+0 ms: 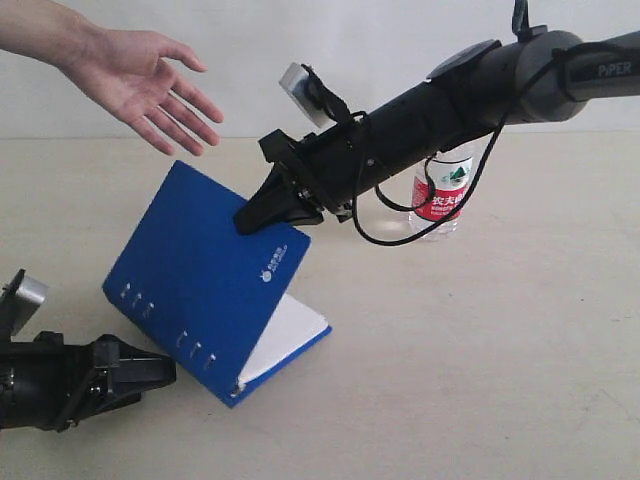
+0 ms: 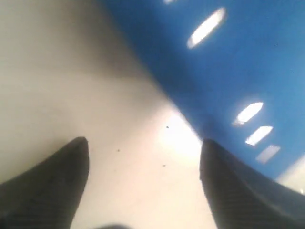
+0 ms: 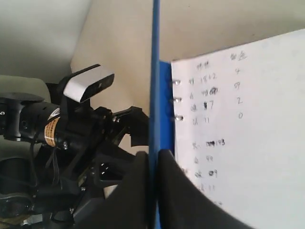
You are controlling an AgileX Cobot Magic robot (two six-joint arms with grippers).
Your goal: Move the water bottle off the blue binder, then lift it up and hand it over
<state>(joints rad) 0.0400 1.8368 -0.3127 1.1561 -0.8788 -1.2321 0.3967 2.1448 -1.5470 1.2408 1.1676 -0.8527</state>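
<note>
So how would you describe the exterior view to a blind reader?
The right claw pinches the blue binder by its top edge, holding it tilted up from the table. A person's open hand hovers above; the water bottle stands behind the arm.

A robotics lab or test bench is indicated here: a plain beige tabletop (image 1: 480, 380) is set against a plain white wall (image 1: 300, 40), and it is worked by a black robot arm (image 1: 450, 100) lettered PiPER and a second black arm (image 1: 50, 385), each fitted with a small wrist camera (image 1: 300, 88). Two props are seen, a blue binder (image 1: 200, 280) and a water bottle (image 1: 450, 185), with handwritten notes (image 3: 209, 105) shown inside the binder.
</note>
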